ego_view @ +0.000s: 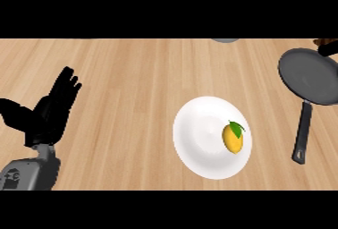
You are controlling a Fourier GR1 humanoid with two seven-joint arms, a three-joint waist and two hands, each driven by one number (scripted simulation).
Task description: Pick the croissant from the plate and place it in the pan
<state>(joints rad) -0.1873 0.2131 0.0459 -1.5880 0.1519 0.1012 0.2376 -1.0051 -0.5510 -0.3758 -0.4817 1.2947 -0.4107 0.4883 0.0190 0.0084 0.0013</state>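
Observation:
The white plate [198, 134] lies at the middle of the wooden counter. It carries only a yellow mango [232, 138] with a green leaf, on its right side. The dark pan [314, 76] sits at the far right, its black handle [302, 134] pointing toward me. At the top right edge, over the pan's far rim, a small part of my right hand [331, 49] shows, curled round a brown piece that looks like the croissant [321, 43]. Most of both is cut off by the edge. My left hand [49, 112] rests open at the left, fingers up.
A grey object [226, 40] peeks in at the counter's far edge, above the plate. Bare wood [132, 80] stretches between the left hand and the plate, and a narrower strip separates the plate from the pan's handle.

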